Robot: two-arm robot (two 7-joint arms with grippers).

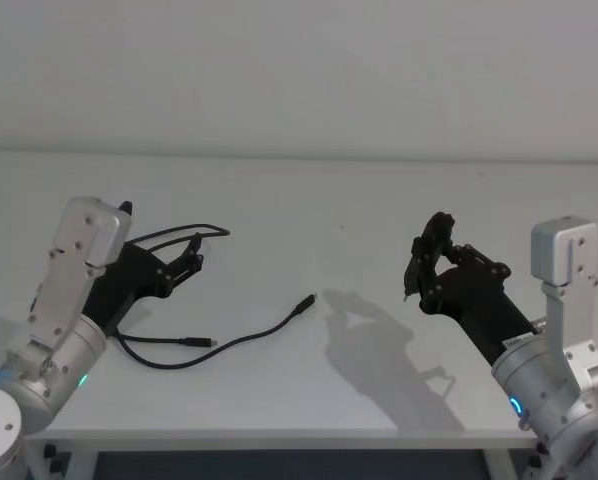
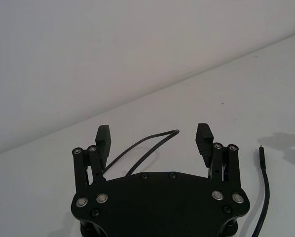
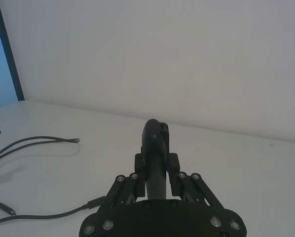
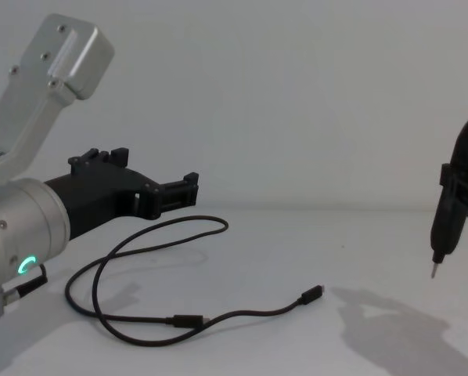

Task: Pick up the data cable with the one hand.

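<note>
The data cable (image 1: 249,335) lies on the white table (image 1: 379,200) as a long thin black cord. One bend (image 1: 217,232) reaches past my left gripper, and its two slim plugs (image 1: 304,303) rest toward the middle. My left gripper (image 1: 196,252) hovers open well above the table over the cable's far bend, touching nothing. In the left wrist view the cable bend (image 2: 157,140) shows on the table between the spread fingers (image 2: 103,140). From the chest view the left gripper (image 4: 193,190) hangs clearly above the cable (image 4: 140,243). My right gripper (image 1: 431,255) is raised at the right.
The right gripper (image 3: 156,163) is shut on a pen-shaped black tool (image 4: 451,215) whose thin metal tip (image 4: 434,271) points down above the table. A dark screen edge (image 3: 7,54) stands far to the left. The table's front edge (image 1: 279,432) is near.
</note>
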